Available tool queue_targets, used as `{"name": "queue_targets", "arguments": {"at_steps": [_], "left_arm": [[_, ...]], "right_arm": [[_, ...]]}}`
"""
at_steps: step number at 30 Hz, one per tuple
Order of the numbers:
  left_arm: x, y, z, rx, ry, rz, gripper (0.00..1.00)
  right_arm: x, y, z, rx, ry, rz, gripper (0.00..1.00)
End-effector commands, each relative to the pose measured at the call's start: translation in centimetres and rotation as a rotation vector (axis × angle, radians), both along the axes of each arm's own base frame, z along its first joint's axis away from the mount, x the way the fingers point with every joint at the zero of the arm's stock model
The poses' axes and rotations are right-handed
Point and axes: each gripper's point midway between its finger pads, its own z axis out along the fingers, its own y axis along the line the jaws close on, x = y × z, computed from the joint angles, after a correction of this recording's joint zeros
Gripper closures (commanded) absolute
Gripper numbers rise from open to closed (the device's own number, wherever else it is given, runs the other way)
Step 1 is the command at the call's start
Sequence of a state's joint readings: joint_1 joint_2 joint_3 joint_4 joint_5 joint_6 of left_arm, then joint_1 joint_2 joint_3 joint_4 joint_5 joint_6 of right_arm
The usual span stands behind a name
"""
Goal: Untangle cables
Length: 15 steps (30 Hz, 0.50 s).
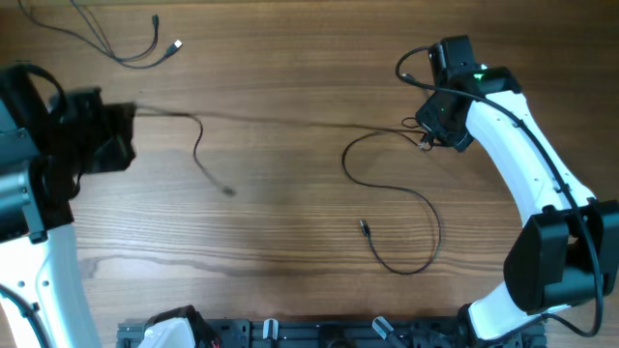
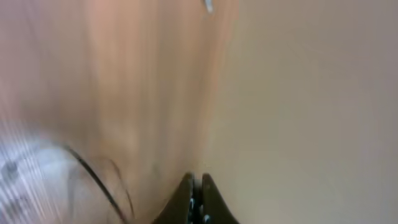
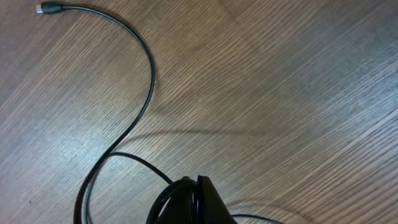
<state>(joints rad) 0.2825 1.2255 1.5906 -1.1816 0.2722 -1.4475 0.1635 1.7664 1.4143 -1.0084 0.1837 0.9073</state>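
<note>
A thin black cable [image 1: 290,122] runs taut across the wooden table between my two grippers. One end of it hangs off near the left gripper, with a blurred plug [image 1: 227,190]. A second cable [image 1: 432,220] loops from the right gripper to a plug [image 1: 364,227]; it also shows in the right wrist view [image 3: 149,68]. My left gripper [image 1: 131,118] looks shut on the taut cable; its view is blurred, with jaws [image 2: 196,186] closed and a cable [image 2: 93,177] beside them. My right gripper [image 1: 428,133] is shut on bunched cables [image 3: 196,186].
A separate black cable [image 1: 121,50] with two plugs lies at the table's far left corner. A black rack [image 1: 290,333] runs along the front edge. The right arm [image 1: 522,164] reaches in from the right side, and the left arm [image 1: 39,193] stands at the left edge.
</note>
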Motion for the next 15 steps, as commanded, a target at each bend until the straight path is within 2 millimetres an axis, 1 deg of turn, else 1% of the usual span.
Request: {"name": "queue_targets", "arguments": {"at_steps": [1, 2, 4, 5, 6, 7, 8, 10, 11, 12, 15], "left_arm": [[-4.8, 9.4, -0.6, 0.409, 0.191, 0.367, 0.96], [-5.6, 10.1, -0.8, 0.447, 0.232, 0.399, 0.96], [-6.6, 11.1, -1.3, 0.508, 0.304, 0.424, 0.96], [-6.6, 11.2, -1.5, 0.510, 0.320, 0.422, 0.96], [-6.6, 11.1, -2.0, 0.504, 0.344, 0.411, 0.96], [-6.6, 10.9, -2.5, 0.495, 0.363, 0.398, 0.96], [-6.6, 10.8, -2.9, 0.502, 0.389, 0.372, 0.96], [-6.4, 10.8, -3.4, 0.520, 0.420, 0.332, 0.96], [-6.3, 10.8, -3.7, 0.523, 0.434, 0.310, 0.96], [-6.4, 10.6, -4.2, 0.514, 0.460, 0.294, 0.96], [-6.0, 9.9, -4.8, 0.475, 0.466, 0.261, 0.96]], "right_arm": [[0.0, -3.0, 0.6, -0.066, -0.019, -0.081, 0.96], [0.1, -3.0, 0.6, -0.066, -0.021, -0.080, 0.86], [0.1, -3.0, 0.6, -0.068, -0.020, -0.072, 0.64], [0.1, -3.0, 0.6, -0.067, -0.020, -0.072, 0.46], [0.1, -2.6, 0.5, -0.045, -0.015, -0.057, 0.20], [0.2, -2.0, 0.4, -0.020, -0.012, -0.019, 0.09], [0.6, -1.1, 0.4, 0.018, -0.016, 0.052, 0.00], [1.3, 0.9, 0.5, 0.093, -0.035, 0.199, 0.00], [1.5, 1.6, 0.5, 0.127, -0.044, 0.236, 0.01], [1.5, 2.4, 0.6, 0.168, -0.046, 0.253, 0.00], [1.3, 3.3, 0.6, 0.218, -0.045, 0.270, 0.00]]}}
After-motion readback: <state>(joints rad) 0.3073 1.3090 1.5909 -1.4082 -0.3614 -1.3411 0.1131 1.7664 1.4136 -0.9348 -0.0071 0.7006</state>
